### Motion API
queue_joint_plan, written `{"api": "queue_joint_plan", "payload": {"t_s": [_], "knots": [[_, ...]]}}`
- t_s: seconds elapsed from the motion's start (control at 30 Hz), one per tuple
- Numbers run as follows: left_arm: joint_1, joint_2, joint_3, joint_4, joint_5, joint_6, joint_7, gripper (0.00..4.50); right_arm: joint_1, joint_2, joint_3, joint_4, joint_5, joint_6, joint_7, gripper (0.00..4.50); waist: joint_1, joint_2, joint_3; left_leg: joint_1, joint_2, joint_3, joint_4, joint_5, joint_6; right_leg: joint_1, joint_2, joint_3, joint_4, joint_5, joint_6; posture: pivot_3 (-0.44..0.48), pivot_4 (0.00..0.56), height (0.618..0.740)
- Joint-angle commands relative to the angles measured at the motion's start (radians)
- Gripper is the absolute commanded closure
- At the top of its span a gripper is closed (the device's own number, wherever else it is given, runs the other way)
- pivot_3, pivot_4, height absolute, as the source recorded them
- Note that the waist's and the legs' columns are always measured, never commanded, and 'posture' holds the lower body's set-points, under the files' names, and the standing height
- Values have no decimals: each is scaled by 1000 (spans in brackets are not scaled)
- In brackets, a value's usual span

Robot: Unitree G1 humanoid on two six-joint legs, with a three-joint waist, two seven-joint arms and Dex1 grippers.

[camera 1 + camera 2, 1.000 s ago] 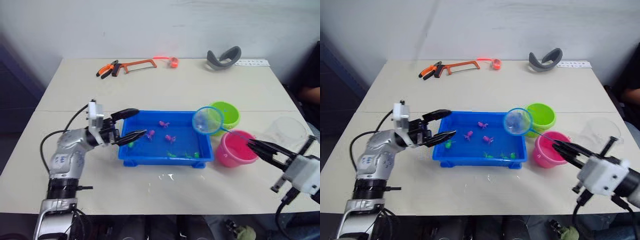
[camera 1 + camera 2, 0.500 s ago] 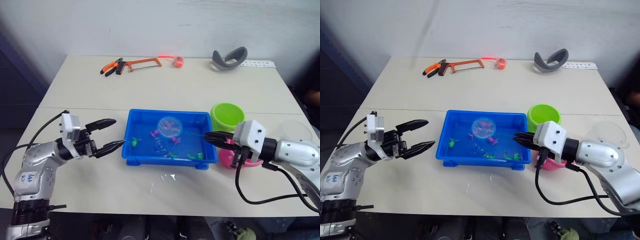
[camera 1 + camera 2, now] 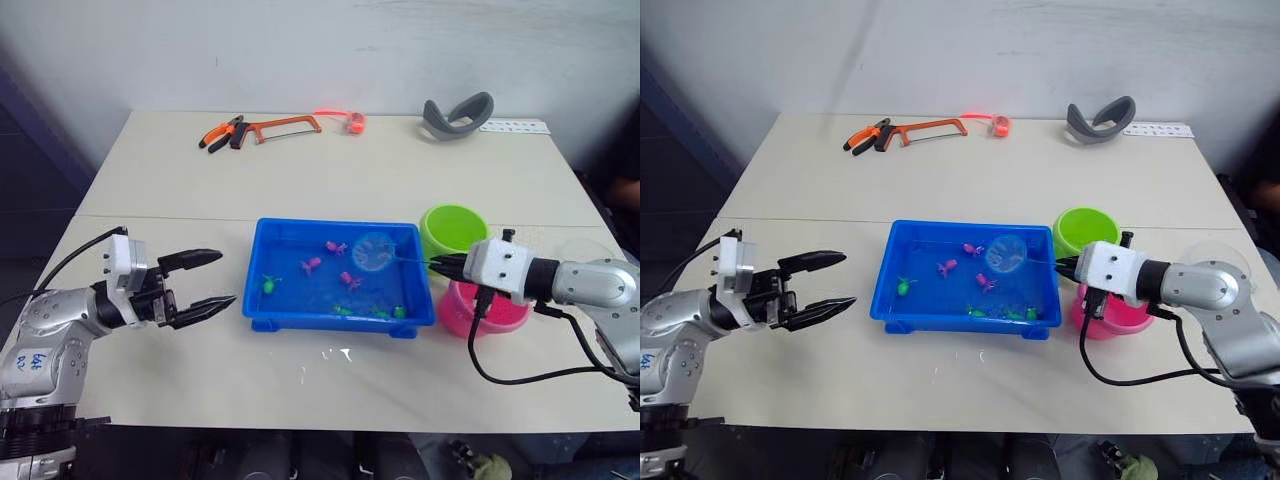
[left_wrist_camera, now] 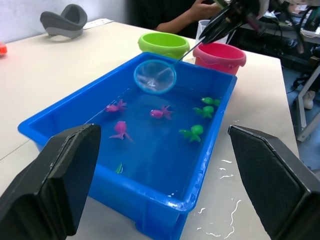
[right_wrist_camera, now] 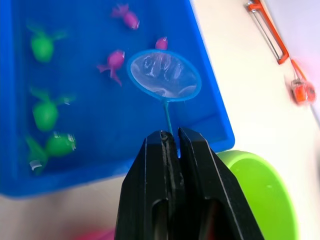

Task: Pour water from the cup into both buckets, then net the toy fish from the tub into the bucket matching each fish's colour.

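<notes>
The blue tub [image 3: 330,319] holds water with pink toy fish [image 3: 311,265] and green toy fish [image 3: 268,285]. My right gripper [image 3: 440,265] is shut on the net's thin handle at the tub's right end. The net's hoop [image 3: 375,251] hangs over the tub's back right, near a pink fish [image 5: 116,59]; I see nothing in its mesh. The green bucket [image 3: 455,228] and the pink bucket [image 3: 500,312] stand right of the tub. The clear cup [image 3: 590,252] is further right. My left gripper [image 3: 215,280] is open, a short way left of the tub.
Orange pliers and a hacksaw [image 3: 265,128], a small red thing [image 3: 350,122] and a grey curved object [image 3: 457,112] lie along the table's far edge. Water drops [image 3: 335,353] spot the table before the tub. A person's arm [image 3: 625,190] shows at the right edge.
The net came from above the green bucket into the tub, then shifted towards its back right. My left gripper drew back from the tub's left edge. The camera shifted.
</notes>
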Motion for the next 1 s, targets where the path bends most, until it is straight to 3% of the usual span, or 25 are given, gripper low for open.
{"api": "queue_joint_plan", "payload": {"t_s": [0.03, 0.57, 1.0], "knots": [[-14, 9, -3, -18, -13, 3, -6, 65, -19, 17, -5, 1, -18, -9, 21, 4500, -1, 0, 0, 0, 0, 0, 0, 0, 0, 0, 0, 0, 0, 0, 0, 0, 150, 740], [-70, -13, -50, -9, -12, 5, -11, 65, -16, 71, 45, -41, -86, 33, 108, 4500, -1, 1, 0, 0, 0, 0, 0, 0, 0, 0, 1, 0, 2, 0, 0, 0, 150, 740], [-91, -22, -69, 15, -4, -7, -17, 65, 87, 120, -128, -154, 146, 243, 110, 4500, 2, 1, 1, 0, 0, -1, 0, 0, 0, 0, 1, 0, 1, 0, 0, 0, 150, 740]]}}
